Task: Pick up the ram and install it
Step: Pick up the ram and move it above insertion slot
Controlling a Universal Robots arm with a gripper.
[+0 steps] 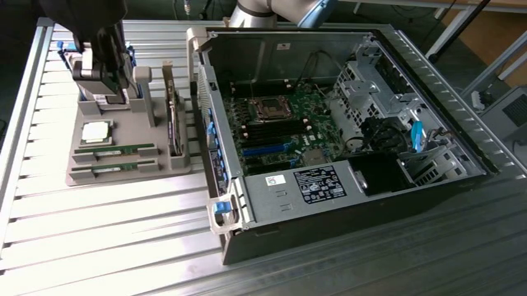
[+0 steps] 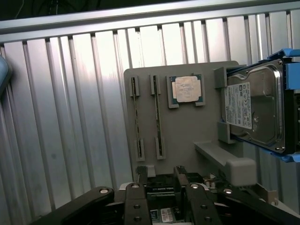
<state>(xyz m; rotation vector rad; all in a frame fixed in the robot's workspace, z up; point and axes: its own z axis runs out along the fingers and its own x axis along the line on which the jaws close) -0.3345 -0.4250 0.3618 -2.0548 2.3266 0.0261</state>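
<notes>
Gripper (image 2: pixel 161 173) hovers over grey holder (image 1: pixel 123 179), jaws wide apart, gripping nothing. Ram (image 1: pixel 115 149) and twin stick (image 1: pixel 115 166) stand on edge in holder slots at exterior view's left, likely for a pinch from above. Open case (image 1: pixel 255 46) lies flat, motherboard (image 1: pixel 280 129) exposed.

Green ram (image 1: pixel 113 149), grey tray (image 1: pixel 115 179), silver table (image 1: pixel 99 234) (ribbed stripes), blue drive bracket (image 2: pixel 291 58)

a workshop or lab: slatted aluminium bench (image 1: pixel 107 246), opened computer case (image 1: pixel 255 52).

Exterior high, oblique — wrist overhead, sharing parts tray (image 1: pixel 132 132) (image 2: pixel 187 131).
</notes>
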